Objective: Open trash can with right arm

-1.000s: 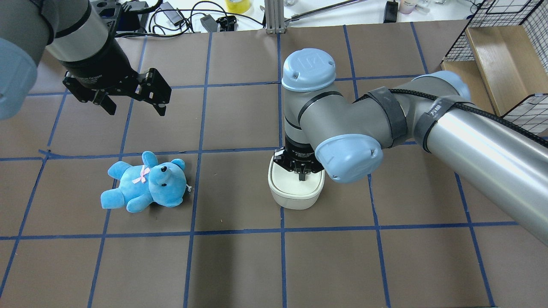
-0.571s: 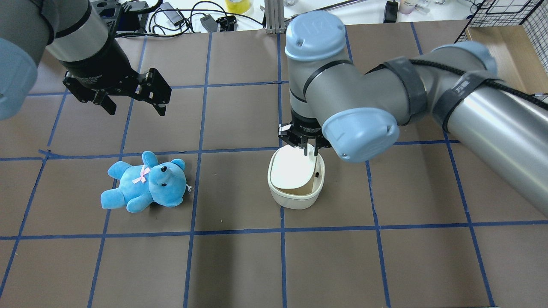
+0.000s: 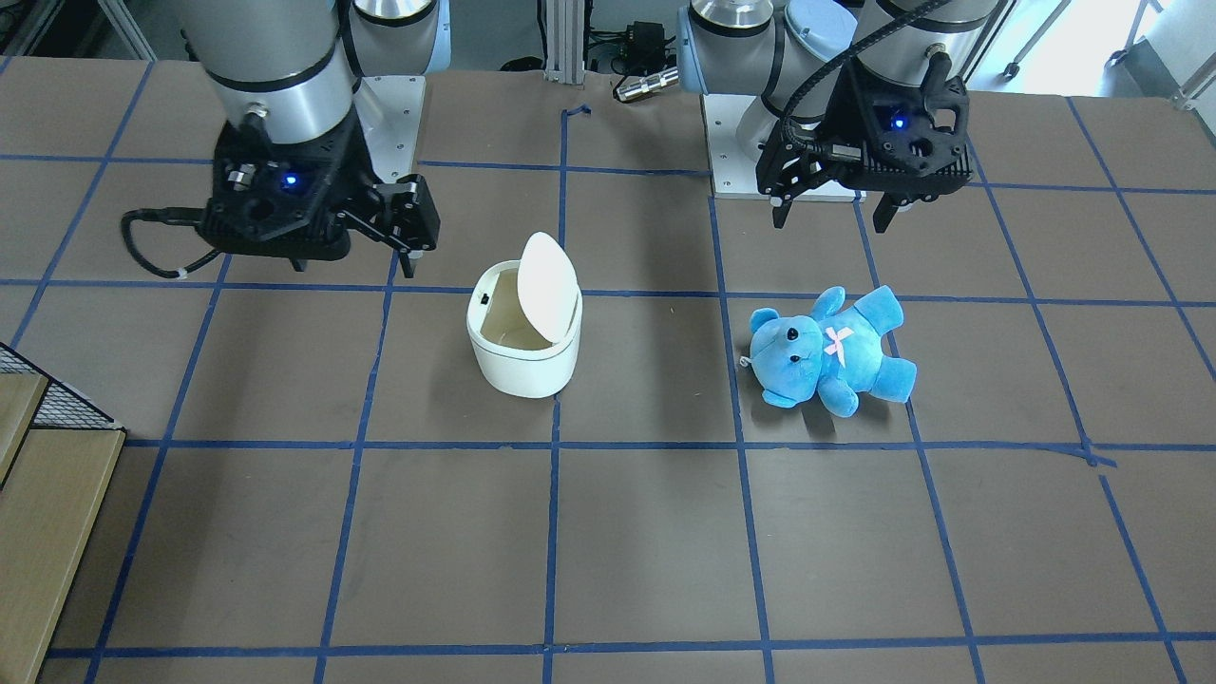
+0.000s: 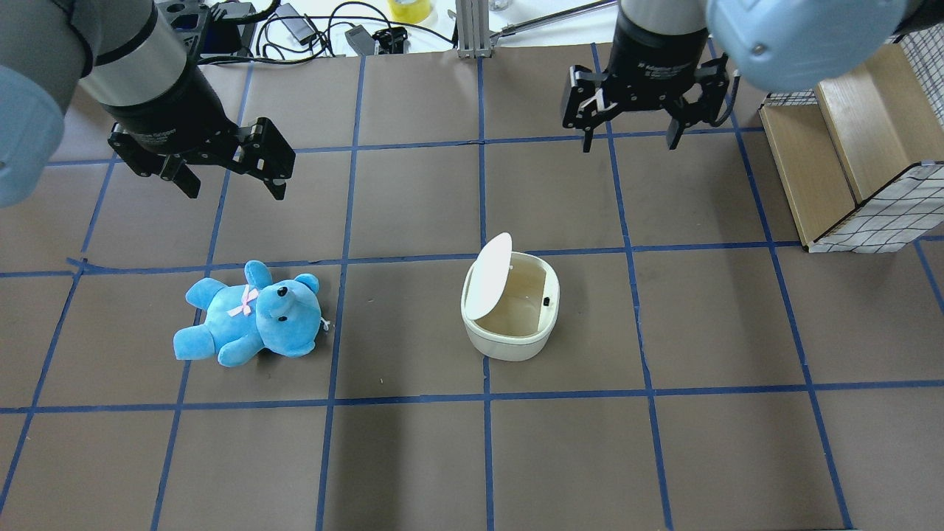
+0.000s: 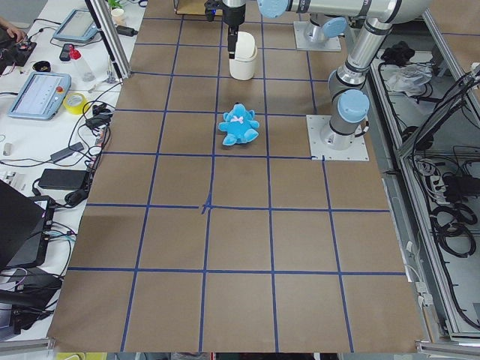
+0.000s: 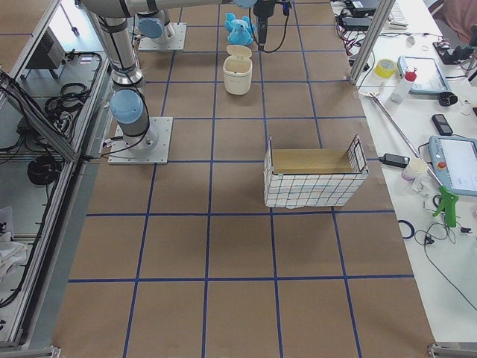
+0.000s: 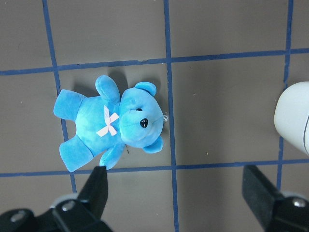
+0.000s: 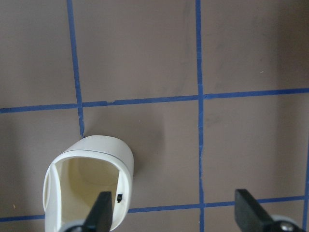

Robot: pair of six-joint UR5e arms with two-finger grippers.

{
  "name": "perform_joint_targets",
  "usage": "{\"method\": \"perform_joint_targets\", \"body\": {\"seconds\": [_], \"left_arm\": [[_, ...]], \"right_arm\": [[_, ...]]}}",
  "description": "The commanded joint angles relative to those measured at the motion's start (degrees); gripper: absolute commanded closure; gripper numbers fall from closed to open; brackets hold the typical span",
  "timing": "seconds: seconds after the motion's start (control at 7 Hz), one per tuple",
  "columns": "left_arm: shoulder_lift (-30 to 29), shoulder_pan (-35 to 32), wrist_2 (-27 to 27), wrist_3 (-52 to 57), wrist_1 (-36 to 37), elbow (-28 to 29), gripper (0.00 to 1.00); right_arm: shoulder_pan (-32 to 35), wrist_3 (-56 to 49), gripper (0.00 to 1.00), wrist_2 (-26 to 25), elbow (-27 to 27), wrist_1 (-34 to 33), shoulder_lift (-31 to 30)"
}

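Trash can (image 4: 509, 343) stands upright near the middle of the counter (image 4: 413, 457), on a blue tape line. Its lid (image 4: 489, 276) is tilted up on the side facing the teddy bear (image 4: 251, 313), leaving the interior exposed. Nothing touches it, so it is judged self-supporting. Right end effector (image 4: 629, 144) hangs well apart from the can, fingers spread and empty. No contact appears needed, so the task reads as complete. Left end effector (image 4: 232, 188), likewise spread and empty, hovers beyond the bear, out of the way.
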Motion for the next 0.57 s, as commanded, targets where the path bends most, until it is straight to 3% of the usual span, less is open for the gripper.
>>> {"method": "perform_joint_targets", "body": {"seconds": [0.0, 0.14, 0.43], "left_arm": [[0.00, 0.00, 0.00, 0.02, 0.00, 0.00, 0.00], [0.00, 0.00, 0.00, 0.02, 0.00, 0.00, 0.00], [0.00, 0.00, 0.00, -0.07, 0.00, 0.00, 0.00]], "right_arm": [[-2.75, -2.77, 0.00, 0.40, -0.66, -1.39, -0.74], [-2.75, -2.76, 0.00, -0.03, -0.66, -5.06, -0.66], [-2.84, -2.67, 0.00, 0.14, -0.65, -5.45, -0.83]]}}
